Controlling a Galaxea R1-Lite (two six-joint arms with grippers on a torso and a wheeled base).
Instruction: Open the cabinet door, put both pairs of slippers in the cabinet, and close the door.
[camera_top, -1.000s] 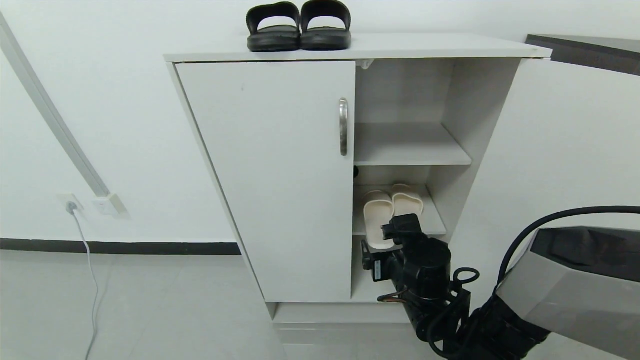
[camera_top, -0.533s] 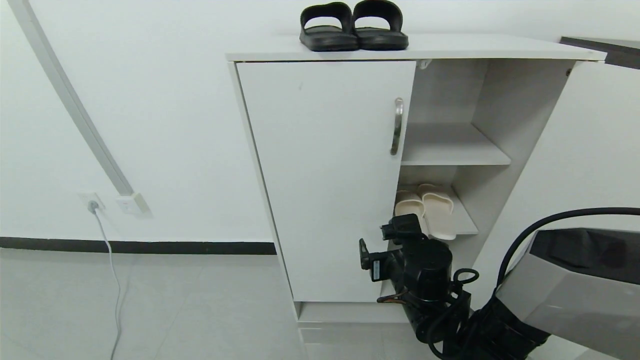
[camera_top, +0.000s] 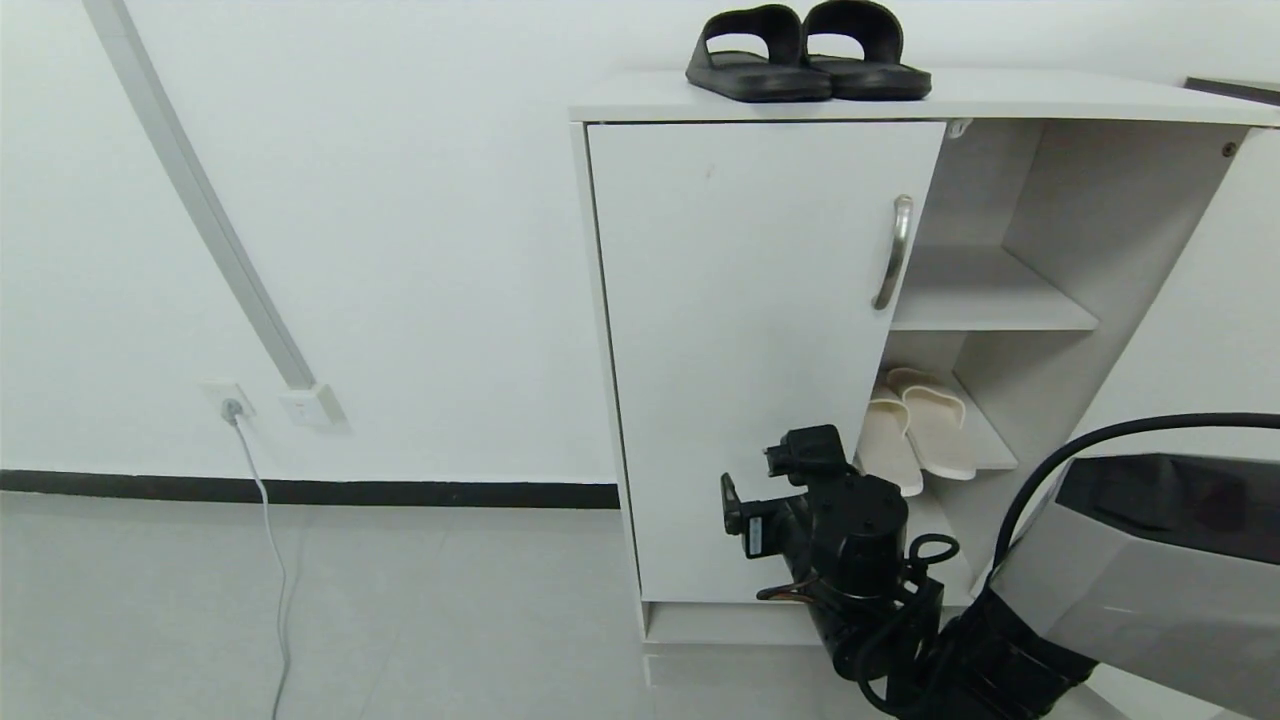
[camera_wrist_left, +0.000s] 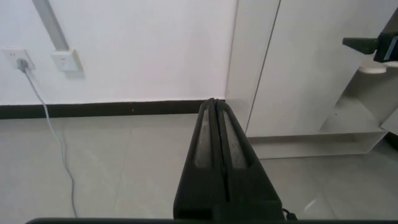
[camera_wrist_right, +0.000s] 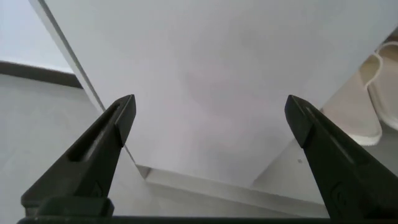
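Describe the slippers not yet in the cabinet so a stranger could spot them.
Look at the white cabinet against the wall. On its top board sits a pair of slippers, side by side. They are black, while the cream pair lies inside on a shelf.

Your left end effector (camera_wrist_left: 214, 106) has its fingers (camera_wrist_left: 205, 140) pressed flat together with no gap. It points toward the foot of the cabinet (camera_wrist_left: 249, 68), where the side panel meets the wall. Past the tips you see the closed door (camera_wrist_left: 317, 56), and beyond its edge an open compartment with a bare bottom shelf (camera_wrist_left: 351, 118). A sliver of a pale slipper (camera_wrist_left: 375, 70) shows there, just beside a black part of the right arm (camera_wrist_left: 380, 45). On the wall away from the cabinet are a socket (camera_wrist_left: 17, 57) and a small box (camera_wrist_left: 65, 60) at the end of a conduit (camera_wrist_left: 48, 22). A grey cable (camera_wrist_left: 53, 140) runs from the socket across the black skirting (camera_wrist_left: 112, 110) onto the grey floor (camera_wrist_left: 124, 168).
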